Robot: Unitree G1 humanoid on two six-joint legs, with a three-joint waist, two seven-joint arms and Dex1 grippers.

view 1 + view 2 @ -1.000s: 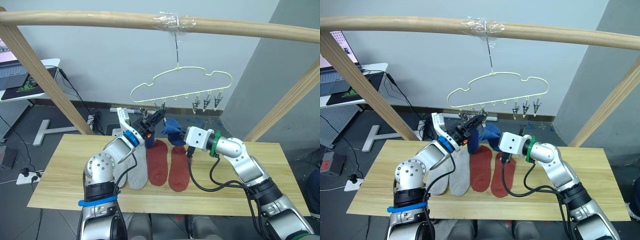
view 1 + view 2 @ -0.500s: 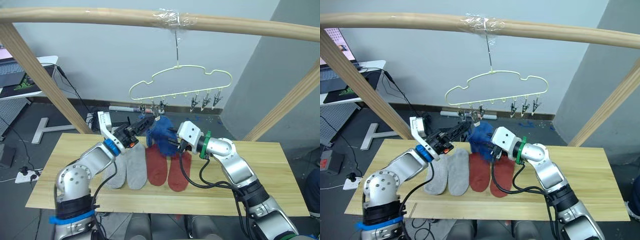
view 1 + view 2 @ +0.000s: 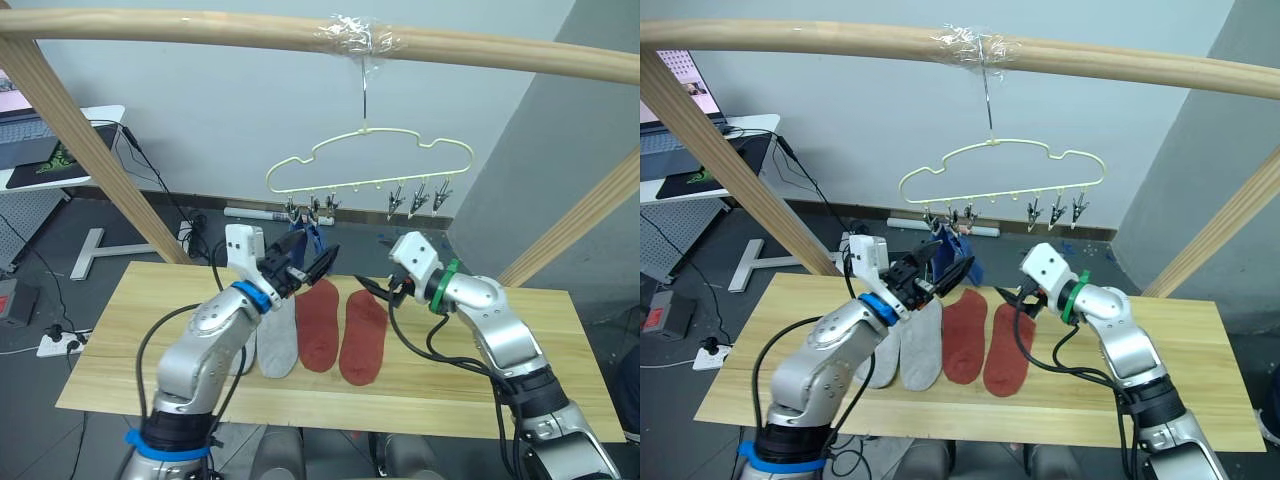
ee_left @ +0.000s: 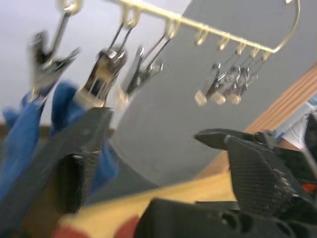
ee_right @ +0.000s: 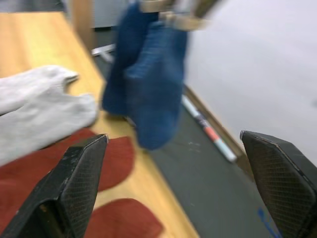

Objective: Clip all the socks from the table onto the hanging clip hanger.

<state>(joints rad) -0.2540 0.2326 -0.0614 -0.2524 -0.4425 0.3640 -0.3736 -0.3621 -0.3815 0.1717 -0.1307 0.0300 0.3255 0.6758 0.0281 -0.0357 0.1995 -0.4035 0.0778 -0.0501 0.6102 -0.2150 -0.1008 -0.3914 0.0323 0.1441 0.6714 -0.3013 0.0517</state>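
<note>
The pale yellow clip hanger [image 3: 370, 165] hangs from the wooden pole. Two blue socks [image 3: 958, 256] hang from its left clips [image 4: 99, 74]; the right clips [image 3: 418, 197] are bare. My left gripper [image 3: 312, 262] is open just below the left clips, one finger against the blue fabric [image 4: 22, 134], nothing between its fingers. Right of the hanging blue socks [image 5: 148, 79], my right gripper [image 3: 386, 290] is wide open and empty. Two grey socks [image 3: 272, 340] and two rust red socks [image 3: 340, 325] lie side by side on the table [image 3: 480, 385].
The thick wooden pole [image 3: 200, 30] crosses overhead on slanted posts at the left [image 3: 90, 150] and right [image 3: 580, 220]. A desk with a laptop [image 3: 40, 150] stands beyond the table's left end. The table's right half is bare wood.
My right gripper opened, let go of the blue sock and drew back to the right. That sock now hangs from a left clip. My left gripper stays by those clips.
</note>
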